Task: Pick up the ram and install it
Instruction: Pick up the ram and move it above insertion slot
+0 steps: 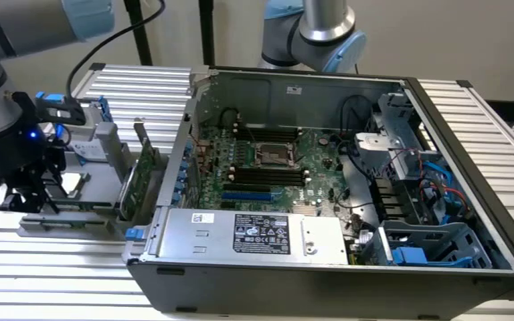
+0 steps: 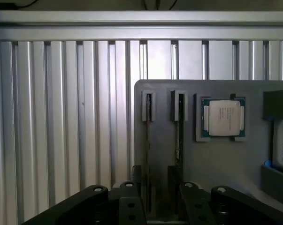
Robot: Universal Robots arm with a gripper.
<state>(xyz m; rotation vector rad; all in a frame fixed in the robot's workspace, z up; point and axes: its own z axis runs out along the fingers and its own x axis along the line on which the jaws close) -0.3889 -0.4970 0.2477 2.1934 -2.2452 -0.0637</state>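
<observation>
Two narrow slots (image 2: 148,105) in the gray tray (image 2: 216,164) stood parts on edge, presumably to present flat faces for gripping, and the ram (image 2: 179,140) sat in one slot, ungrasped, just below the gripper (image 2: 157,197), whose jaws were spread apart.

We're in a robotics lab, and it's plain at a glance. One grey robot arm (image 1: 7,40) with blue joint caps looms at the exterior view's left, and a second arm (image 1: 324,33) stands behind a computer case (image 1: 328,281). The case lies open, its motherboard (image 1: 275,167) and power supply (image 1: 248,234) bared. Everything rests on a table (image 1: 51,267) of ribbed aluminium rails. A grey parts holder (image 2: 216,159) keeps components sorted: the ram (image 2: 179,136) on edge in a slot, a processor chip (image 2: 224,117) flat in its pocket. Black cables (image 1: 123,33) hang at the back, against a plain beige wall (image 1: 454,33).
</observation>
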